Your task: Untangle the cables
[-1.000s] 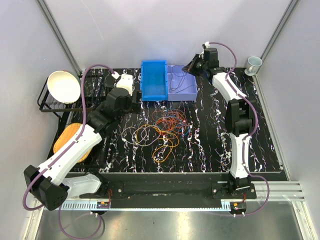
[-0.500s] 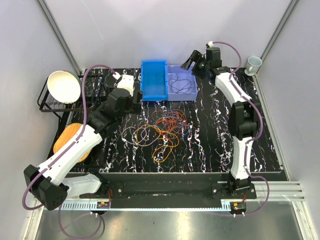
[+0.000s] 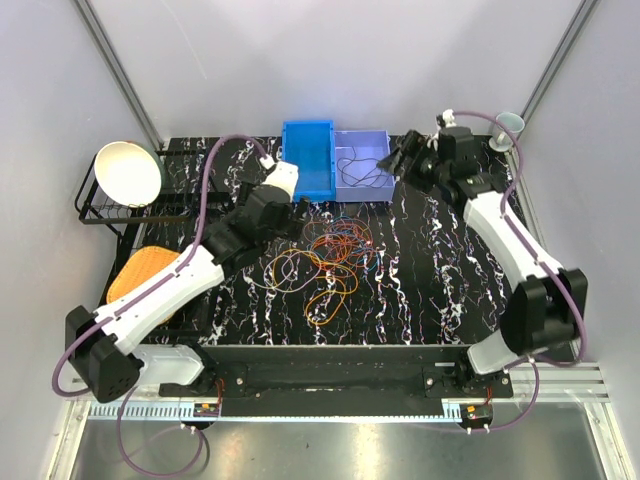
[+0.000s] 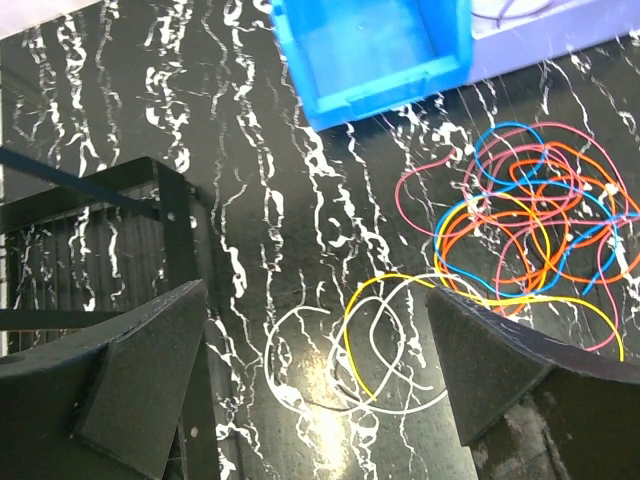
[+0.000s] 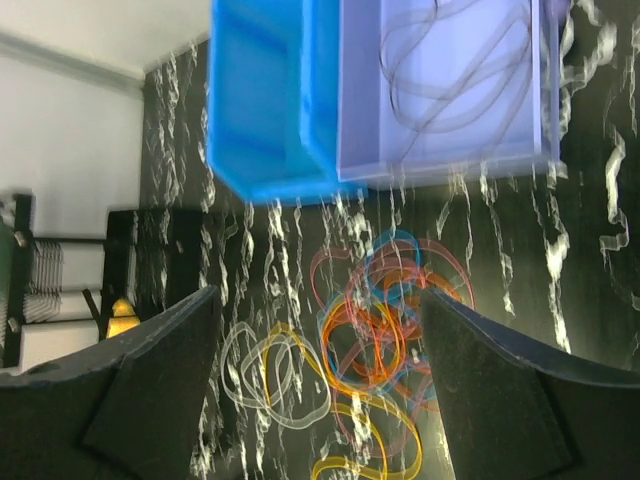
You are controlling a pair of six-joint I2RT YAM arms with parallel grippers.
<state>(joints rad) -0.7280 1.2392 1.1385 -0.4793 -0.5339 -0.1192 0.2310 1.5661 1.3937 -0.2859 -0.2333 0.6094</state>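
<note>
The cables (image 3: 338, 245) lie in a tangle of orange, red and blue loops on the black marble table (image 3: 430, 270). White and yellow loops (image 3: 285, 268) lie to the tangle's left and orange loops (image 3: 330, 305) in front of it. One dark cable (image 3: 362, 170) rests inside the lavender tray (image 3: 382, 190). My left gripper (image 3: 300, 210) hovers open just left of the tangle. In the left wrist view, this left gripper (image 4: 320, 385) has white loops (image 4: 330, 370) under it and the coloured tangle (image 4: 530, 230) to the right. My right gripper (image 3: 402, 160) is open and empty by the tray's right end. Its own view shows the tangle beyond that right gripper's fingers.
A blue bin (image 3: 308, 160) stands beside the lavender tray at the back. At the far left a black dish rack (image 3: 95, 210) holds a white bowl (image 3: 128, 172). A yellow-brown object (image 3: 140, 272) lies in front of it. A mug (image 3: 508, 125) sits at the back right.
My right gripper opened and let the dark cable drop into the lavender tray, then swung right. My left arm moved right, toward the tangle.
</note>
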